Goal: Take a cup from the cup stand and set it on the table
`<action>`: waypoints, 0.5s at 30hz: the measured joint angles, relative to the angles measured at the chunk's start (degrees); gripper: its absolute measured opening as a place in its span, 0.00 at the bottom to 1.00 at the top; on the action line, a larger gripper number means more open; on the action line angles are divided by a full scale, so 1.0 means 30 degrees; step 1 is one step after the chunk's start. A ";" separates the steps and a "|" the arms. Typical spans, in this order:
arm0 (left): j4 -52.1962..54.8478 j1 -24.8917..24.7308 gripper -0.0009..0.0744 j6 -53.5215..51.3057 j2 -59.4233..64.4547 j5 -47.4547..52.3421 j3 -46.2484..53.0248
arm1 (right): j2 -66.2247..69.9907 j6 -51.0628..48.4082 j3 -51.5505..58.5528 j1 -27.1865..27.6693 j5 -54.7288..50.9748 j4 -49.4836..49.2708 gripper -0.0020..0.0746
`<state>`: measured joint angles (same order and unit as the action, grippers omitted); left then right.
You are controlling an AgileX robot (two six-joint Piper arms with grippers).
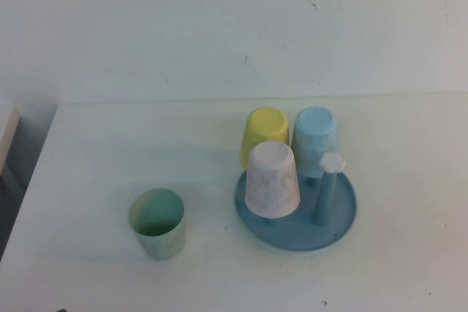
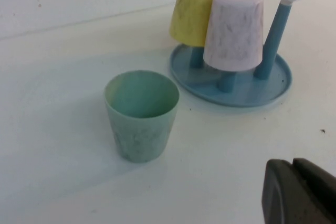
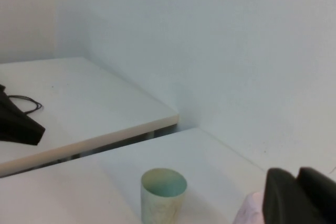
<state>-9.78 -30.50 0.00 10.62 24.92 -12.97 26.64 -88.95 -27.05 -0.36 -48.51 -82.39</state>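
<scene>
My left gripper (image 2: 299,192) looks closed and empty, near the cup (image 2: 142,115). My right gripper (image 3: 302,195) looks closed too, farther off. The mint-green cup stands upright, mouth up, on the table (image 1: 95,144), apart from the cup stand (image 1: 295,213).

No readable text, labels, brands or numbers on any cup, stand or table.
</scene>
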 joint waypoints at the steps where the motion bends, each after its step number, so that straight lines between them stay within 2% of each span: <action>1: 0.0000 0.0000 0.01 0.0000 0.0000 0.0307 0.0042 | 0.0000 0.0020 0.0000 -0.0274 0.0144 0.0223 0.08; 9: 0.0000 0.0000 0.01 0.0000 0.0000 0.2114 0.0084 | 0.0000 0.0079 0.0000 -0.1008 0.0252 0.2019 0.08; 15: 0.0000 0.0000 0.01 0.0000 0.0000 0.2221 0.0084 | -0.0277 -0.0780 0.0034 -0.1008 0.4131 0.3682 0.08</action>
<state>-9.78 -30.50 0.00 10.62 31.58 -12.71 25.81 -91.29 -26.95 -3.38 -36.12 -71.35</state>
